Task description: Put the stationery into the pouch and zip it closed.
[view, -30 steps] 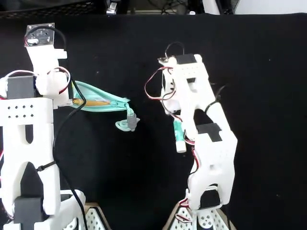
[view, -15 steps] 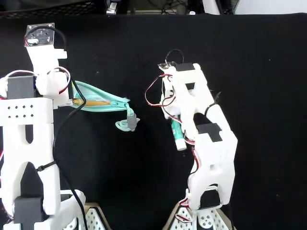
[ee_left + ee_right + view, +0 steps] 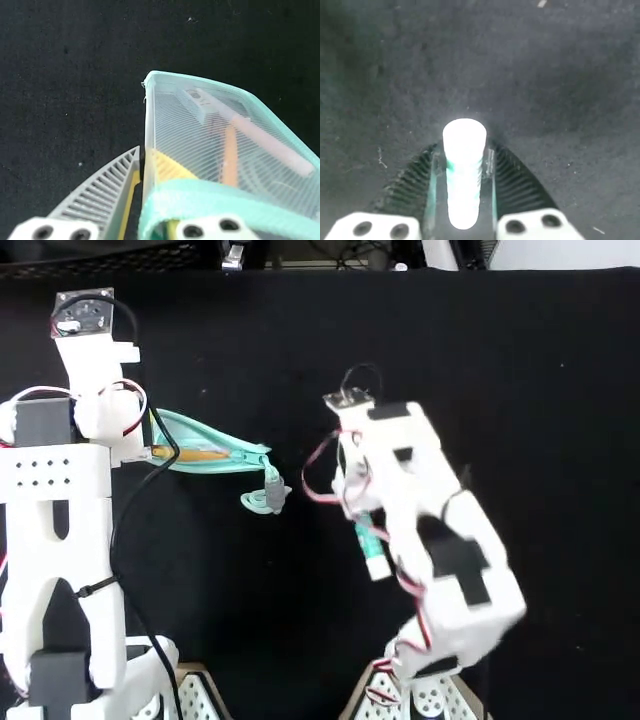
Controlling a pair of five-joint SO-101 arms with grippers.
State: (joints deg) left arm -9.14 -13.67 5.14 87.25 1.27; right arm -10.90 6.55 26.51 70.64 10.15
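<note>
pinching one end of the translucent mint-green zip pouch [image 3: 205, 452], the left gripper [image 3: 143, 158] is clamped on its rim, with one grey ribbed finger [image 3: 107, 187] outside the wall and the other hidden behind the plastic. the pouch is held up over the black cloth table [image 3: 520, 360] with its zip gaping. through its ribbed side an orange pencil [image 3: 229, 160] and a pale pink pen [image 3: 265, 140] show inside. a grey pull strap [image 3: 272, 490] with a mint loop trails from the pouch's other end. well apart from the pouch, beyond that strap end, the right gripper [image 3: 464, 150] squeezes a white and green cylindrical stick [image 3: 464, 175] between both fingers, its white tip poking out past them.
</note>
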